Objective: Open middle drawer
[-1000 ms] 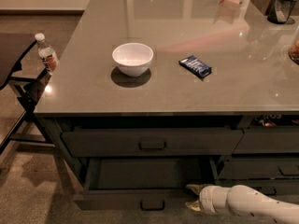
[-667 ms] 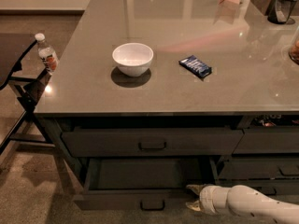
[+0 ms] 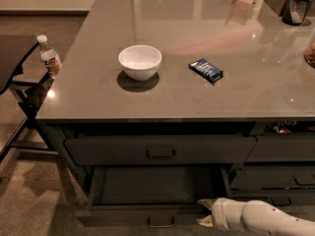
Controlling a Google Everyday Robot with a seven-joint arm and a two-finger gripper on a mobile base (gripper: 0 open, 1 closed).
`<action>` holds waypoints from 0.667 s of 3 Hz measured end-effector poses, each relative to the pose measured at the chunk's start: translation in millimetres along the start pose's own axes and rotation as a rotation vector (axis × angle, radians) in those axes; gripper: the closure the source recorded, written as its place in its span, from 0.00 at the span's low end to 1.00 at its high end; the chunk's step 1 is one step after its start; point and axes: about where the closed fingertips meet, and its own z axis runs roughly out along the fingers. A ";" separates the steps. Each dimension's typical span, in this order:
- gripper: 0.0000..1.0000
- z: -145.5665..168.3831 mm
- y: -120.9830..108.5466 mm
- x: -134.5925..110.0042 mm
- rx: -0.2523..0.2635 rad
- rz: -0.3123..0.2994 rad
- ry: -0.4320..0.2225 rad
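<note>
Drawer status: the middle drawer (image 3: 123, 215) stands pulled out from under the counter (image 3: 98, 92), its dark inside open to view and bare as far as we can see. Its small black loop handle (image 3: 161, 222) sits at the centre of the front; we take that handle as our reference.

Hand (image 3: 203, 213): just right of the handle and about level with it, at the upper edge of the drawer front. We see two pale tips set apart, one above the other, so we read it as spread rather than closed. We see nothing held between them. We cannot tell whether they touch the front's edge. The white arm (image 3: 266, 218) runs off further right of the handle.

Key relation: the front's long axis runs left to right, and the handle lies left of the hand along that axis. Any further pull would go toward the camera, square to the front.

Other items: the upper drawer (image 3: 108, 150) is directly above the handle and looks closed. On the counter, a white bowl (image 3: 140, 61) sits above the handle and slightly left, and a blue packet (image 3: 205, 70) above and right.

Judgement: the drawer looks largely open, so little travel is left. A pull from right of the handle may skew the drawer.
</note>
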 end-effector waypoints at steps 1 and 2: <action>0.81 0.0 0.0 0.0 0.000 0.000 0.000; 0.59 0.0 0.0 0.0 0.000 0.000 0.000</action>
